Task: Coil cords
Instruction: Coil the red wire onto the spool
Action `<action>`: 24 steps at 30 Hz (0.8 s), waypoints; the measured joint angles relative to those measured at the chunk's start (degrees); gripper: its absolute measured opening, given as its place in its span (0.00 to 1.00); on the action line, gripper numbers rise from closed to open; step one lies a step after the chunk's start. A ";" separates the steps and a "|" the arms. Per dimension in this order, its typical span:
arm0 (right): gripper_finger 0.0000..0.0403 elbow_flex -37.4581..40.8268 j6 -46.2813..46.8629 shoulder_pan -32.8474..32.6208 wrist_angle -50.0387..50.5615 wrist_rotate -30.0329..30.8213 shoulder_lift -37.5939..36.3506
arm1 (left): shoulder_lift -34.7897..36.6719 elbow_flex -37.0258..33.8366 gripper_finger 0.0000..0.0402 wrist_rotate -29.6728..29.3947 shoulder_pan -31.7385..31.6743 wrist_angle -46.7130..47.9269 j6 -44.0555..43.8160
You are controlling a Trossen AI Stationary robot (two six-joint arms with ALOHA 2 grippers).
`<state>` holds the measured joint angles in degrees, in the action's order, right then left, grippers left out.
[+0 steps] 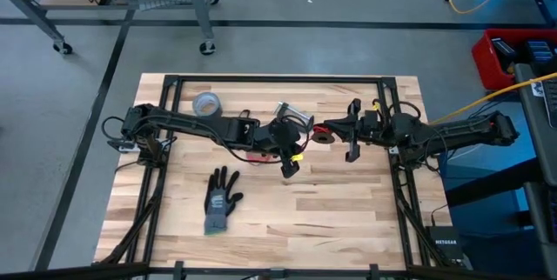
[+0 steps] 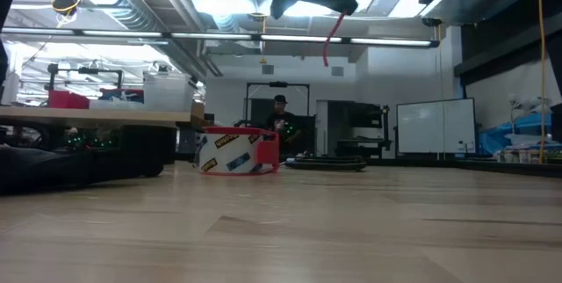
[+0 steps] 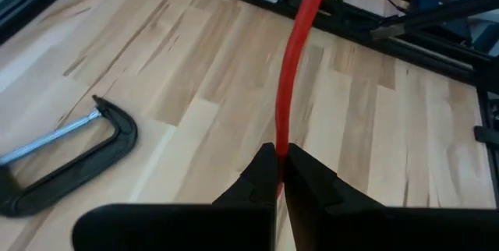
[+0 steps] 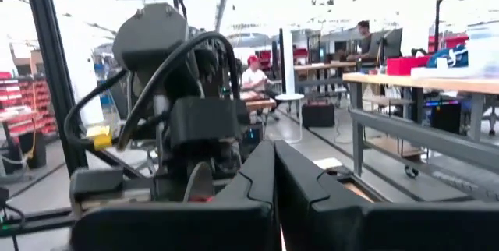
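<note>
Red thin cord pinched tight in left gripper, up over mid table, strung to right gripper, clenched too. Coiling mid-way; next: wrap another loop w/o slack.

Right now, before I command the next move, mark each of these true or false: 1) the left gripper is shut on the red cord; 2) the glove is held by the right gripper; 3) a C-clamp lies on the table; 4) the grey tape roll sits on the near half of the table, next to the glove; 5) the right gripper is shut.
1) True: the left gripper pinches the red cord, which runs taut away from it.
2) False: the glove lies flat on the table, apart from both arms.
3) True: a C-clamp lies on the wood, in the left wrist view.
4) False: the grey tape roll sits near the far edge, well away from the glove.
5) True: the right gripper has its fingers together.
</note>
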<state>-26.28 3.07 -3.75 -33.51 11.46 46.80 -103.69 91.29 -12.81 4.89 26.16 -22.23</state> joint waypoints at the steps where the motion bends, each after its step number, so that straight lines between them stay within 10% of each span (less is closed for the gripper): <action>1: 0.01 0.00 0.00 0.00 -0.16 0.01 0.00 | -0.35 0.01 0.01 0.00 0.00 -0.53 0.11; 24: 0.01 -0.02 -2.04 0.00 -1.12 1.37 -0.10 | -1.21 -0.02 0.10 0.16 0.39 -0.69 2.83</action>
<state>-26.30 1.03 -3.75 -34.63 12.84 46.69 -104.90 91.26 -12.64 5.28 25.47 -19.40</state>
